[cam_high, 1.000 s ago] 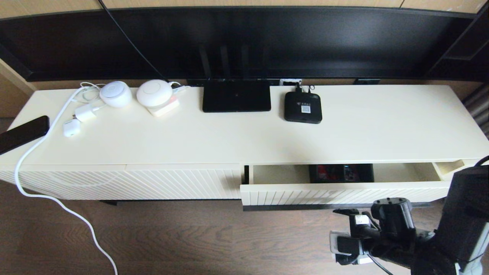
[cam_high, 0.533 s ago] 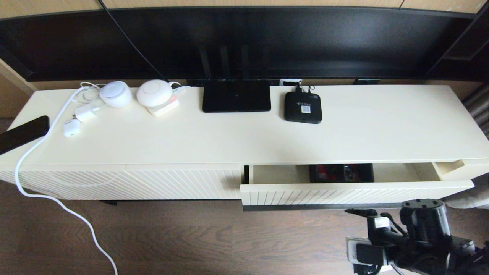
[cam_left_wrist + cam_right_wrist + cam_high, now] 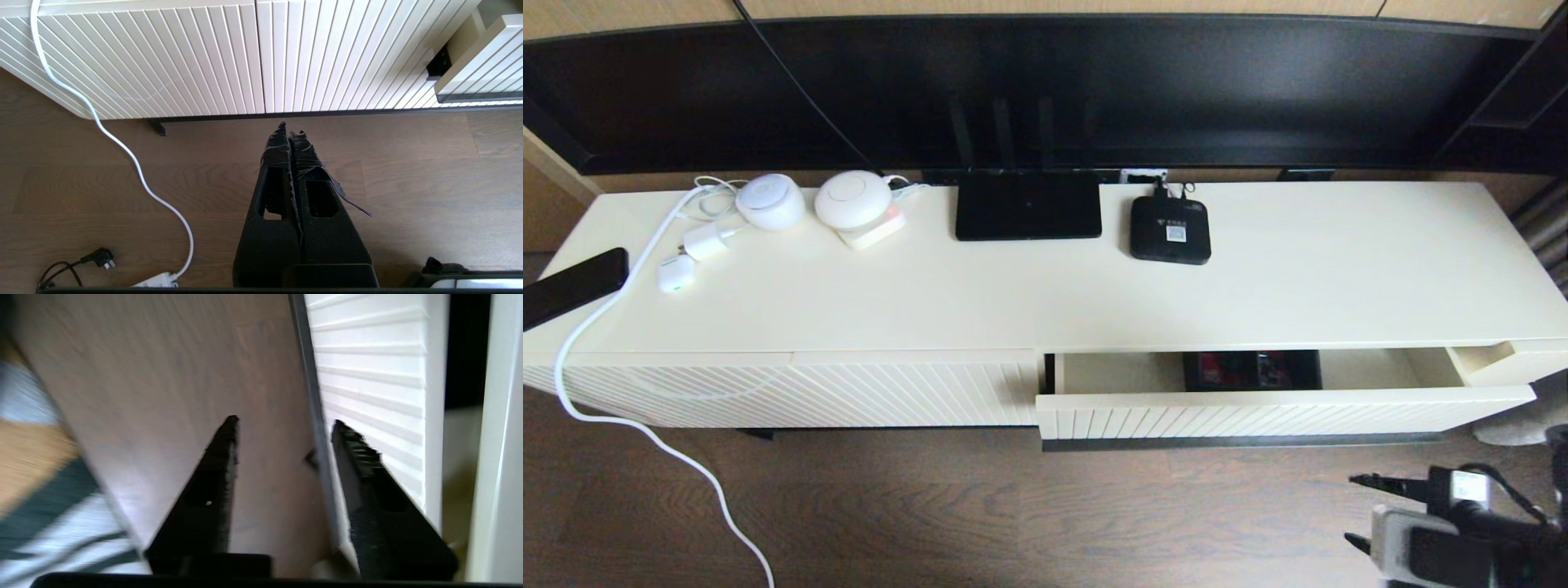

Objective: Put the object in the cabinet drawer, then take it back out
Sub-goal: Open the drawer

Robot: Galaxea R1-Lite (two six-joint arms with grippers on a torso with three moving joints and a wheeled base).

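The cabinet drawer (image 3: 1258, 412) stands partly pulled out at the right of the cream cabinet. Its thin dark handle (image 3: 1241, 442) runs under the ribbed front. The object (image 3: 1252, 370), a black box with red packets, lies inside against the back, half hidden under the cabinet top. My right gripper (image 3: 1352, 510) hangs open and empty over the floor, below and to the right of the drawer front and apart from it. In the right wrist view the right gripper (image 3: 286, 421) has the ribbed front (image 3: 367, 363) beyond it. My left gripper (image 3: 291, 128) is shut, low before the closed panel.
On the cabinet top stand a flat black router (image 3: 1027, 204), a small black box with a white label (image 3: 1170, 229), white round devices (image 3: 768, 202) and chargers. A white cable (image 3: 645, 425) drops to the wooden floor at the left. A dark phone (image 3: 572, 286) overhangs the left end.
My right arm has drawn back from the drawer front, moving right and toward the lower corner of the head view. The drawer and the object have stayed put.
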